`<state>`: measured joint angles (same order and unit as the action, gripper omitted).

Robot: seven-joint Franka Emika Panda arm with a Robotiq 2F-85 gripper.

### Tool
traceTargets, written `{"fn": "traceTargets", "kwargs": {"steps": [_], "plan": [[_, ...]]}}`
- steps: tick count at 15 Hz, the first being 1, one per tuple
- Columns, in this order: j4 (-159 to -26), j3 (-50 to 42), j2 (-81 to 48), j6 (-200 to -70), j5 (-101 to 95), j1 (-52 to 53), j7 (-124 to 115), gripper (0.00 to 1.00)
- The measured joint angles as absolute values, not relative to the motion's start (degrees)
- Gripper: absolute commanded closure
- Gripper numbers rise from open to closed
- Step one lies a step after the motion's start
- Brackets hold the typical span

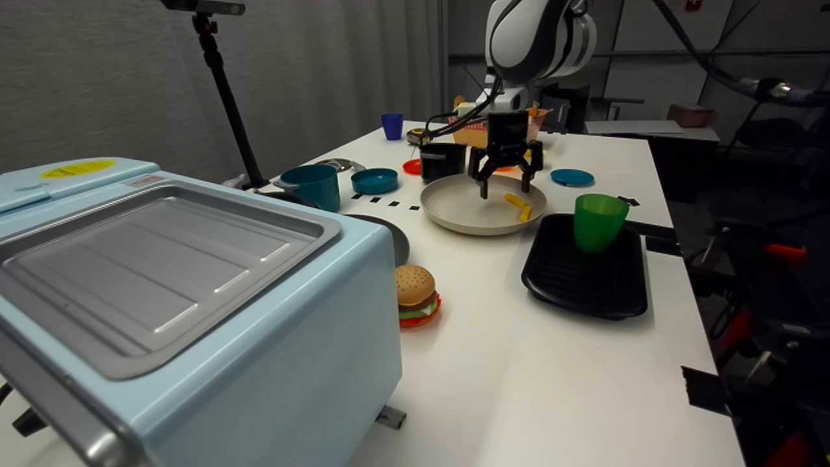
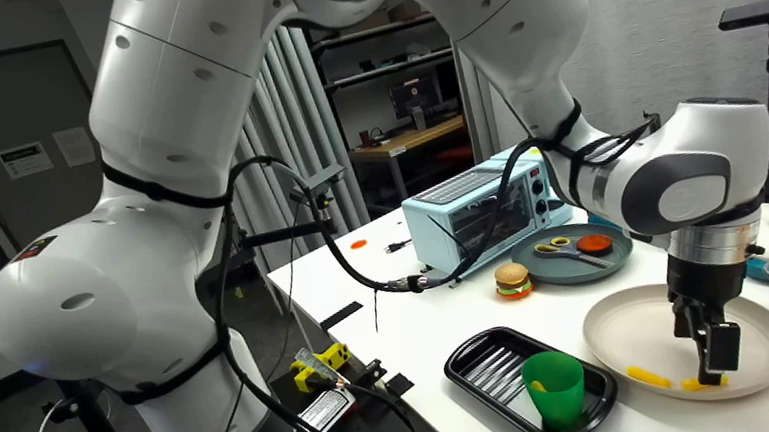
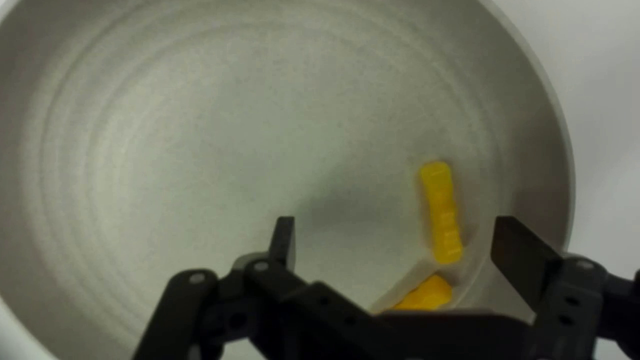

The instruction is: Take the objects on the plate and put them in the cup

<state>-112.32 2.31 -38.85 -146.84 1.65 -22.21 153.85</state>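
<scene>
Yellow pieces (image 3: 442, 212), two of them, lie on your one cream plate (image 1: 454, 211), both near its rim and close to each other. Your gripper (image 3: 395, 240) is over that plate, its two fingers (image 3: 522, 260) standing wide apart; in the wrist view one piece shows whole, while the second is partly hidden behind the gripper. Just beside the plate you have one black tray (image 1: 551, 285), and on it, upright, one green cup (image 2: 567, 394), with one yellow bit (image 2: 538, 385) showing inside. On the plate's opposite side, near it, you find one black pot (image 1: 442, 162). Farther out you can count one burger (image 2: 513, 280) and, near it, one grey plate (image 2: 568, 271) carrying two things: scissors (image 2: 573, 251) and a red disc (image 2: 594, 243). One pale-blue oven (image 1: 292, 350) stands close to these. In an exterior view you also get three items in teal: one teal pot (image 1: 319, 185), one teal dish (image 1: 375, 181) and one teal disc (image 1: 572, 177), the first two near each other, the third well apart from them. Toward one end of your white table (image 1: 480, 389) stands one blue cup (image 1: 392, 126).
</scene>
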Motion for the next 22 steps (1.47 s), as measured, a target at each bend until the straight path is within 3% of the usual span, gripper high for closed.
{"fn": "traceTargets", "kwargs": {"steps": [10, 11, 13, 22], "plan": [[-111.82, 3.32, -40.35, -146.84, 1.70, -22.74, 155.02, 0.00], [-111.59, 3.32, -40.44, -146.84, 1.68, -22.74, 155.05, 0.22], [-111.13, 3.32, -40.61, -146.84, 1.66, -22.74, 155.09, 0.32], [-109.50, 3.31, -41.06, -146.84, 1.66, -22.79, 155.10, 0.99]]}}
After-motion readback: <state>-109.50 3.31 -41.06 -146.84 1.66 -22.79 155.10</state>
